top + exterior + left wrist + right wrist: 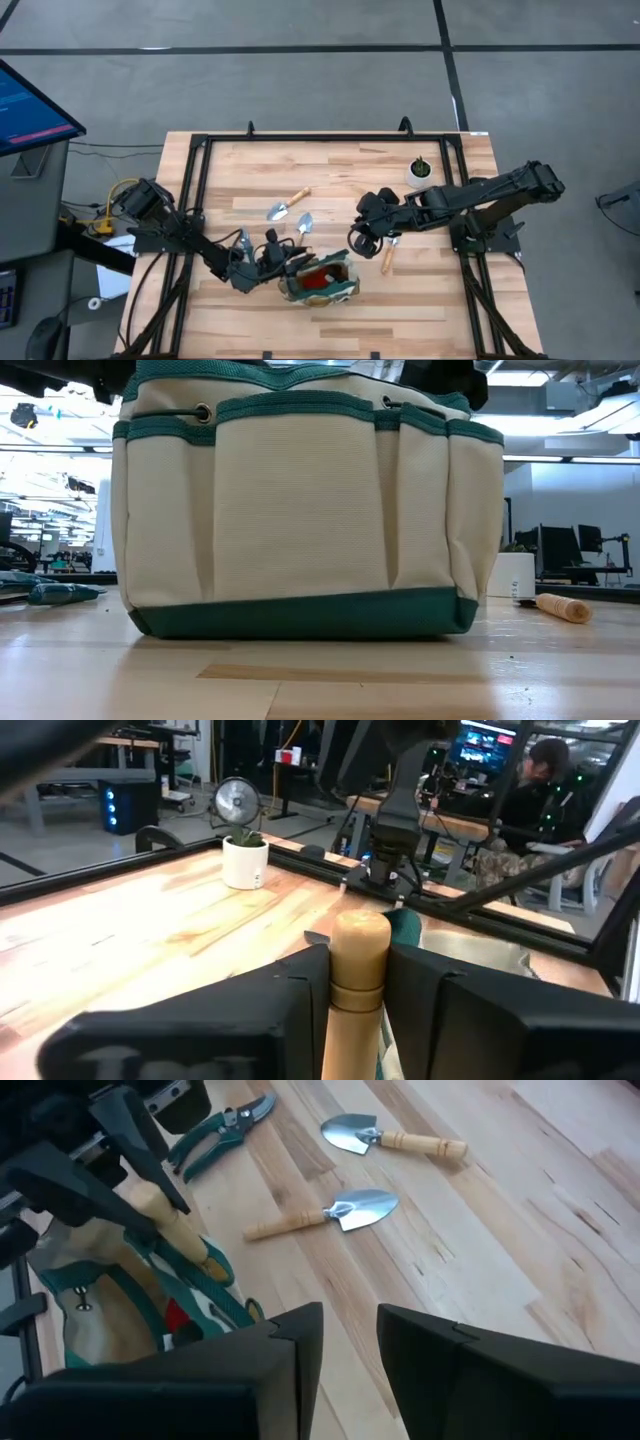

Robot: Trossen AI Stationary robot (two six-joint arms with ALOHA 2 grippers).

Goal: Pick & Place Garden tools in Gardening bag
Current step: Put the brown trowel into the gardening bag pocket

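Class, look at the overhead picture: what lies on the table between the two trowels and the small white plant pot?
In the high view, only bare wood lies between the two trowels and the white pot; nothing else rests there.

Left arm reaches low from the table's left edge toward centre front, elbow bent, left tool [358, 982] clamped on a wooden handle [358, 960]. Right arm stretches in from the right edge, right tool [350, 1342] hovering, fingers apart, holding nothing.
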